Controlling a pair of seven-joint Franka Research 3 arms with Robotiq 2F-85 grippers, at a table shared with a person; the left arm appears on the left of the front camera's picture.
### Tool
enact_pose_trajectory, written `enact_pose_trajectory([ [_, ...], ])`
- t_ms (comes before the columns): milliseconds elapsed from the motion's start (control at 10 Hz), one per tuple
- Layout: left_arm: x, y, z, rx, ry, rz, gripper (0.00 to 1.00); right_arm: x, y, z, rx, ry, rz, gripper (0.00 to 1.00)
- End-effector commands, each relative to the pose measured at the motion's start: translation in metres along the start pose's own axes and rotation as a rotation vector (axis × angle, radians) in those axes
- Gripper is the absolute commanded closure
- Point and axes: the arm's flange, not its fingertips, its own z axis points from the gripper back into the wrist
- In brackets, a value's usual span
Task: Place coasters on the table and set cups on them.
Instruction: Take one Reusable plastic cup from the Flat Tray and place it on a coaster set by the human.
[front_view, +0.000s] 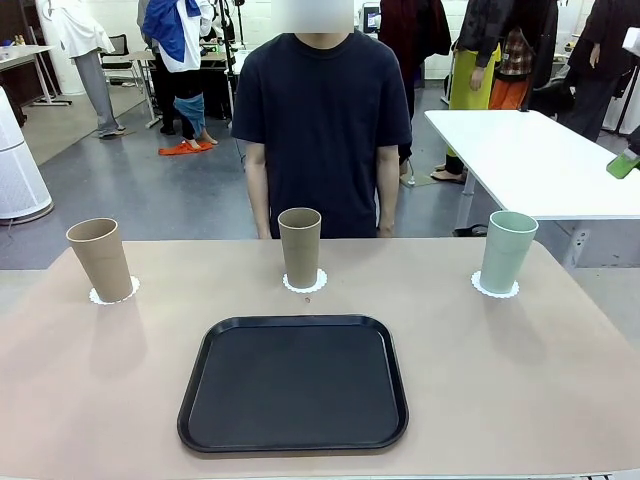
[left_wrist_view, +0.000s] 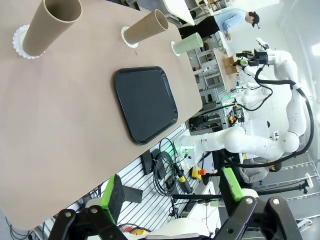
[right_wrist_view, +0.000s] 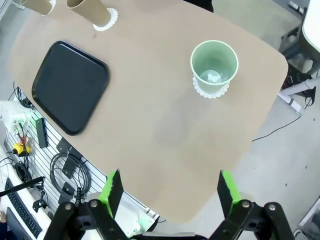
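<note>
Cups (front_view: 300, 245) stood on coasters (front_view: 114, 293).
Both jaws were open and empty; cups looked light and stiff, best held mid-wall.

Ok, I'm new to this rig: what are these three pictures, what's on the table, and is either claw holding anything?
The front view looks across the tan table at a person standing at the far side. The other two come from cameras on the robot's two wrists, looking down past each arm's own claw: the left gripper and the right gripper, both open and holding nothing. On the table stand three cups, each on a white paper coaster: a brown cup at the left, another brown cup in the middle, a green cup at the right. Nearer the robot lies a black tray, with nothing on it.
</note>
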Motion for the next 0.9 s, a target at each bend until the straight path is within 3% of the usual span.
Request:
enact_pose_trajectory([
  [0,-0.0009,-0.0015,-0.0002,0.001,-0.005,-0.002,0.00,-0.0153,0.0190,0.0153,-0.013,-0.042,0.025,0.00],
  [800,-0.0009,-0.0015,-0.0002,0.001,-0.005,-0.002,0.00,-0.0153,0.0190,0.0153,-0.013,-0.042,0.025,0.00],
])
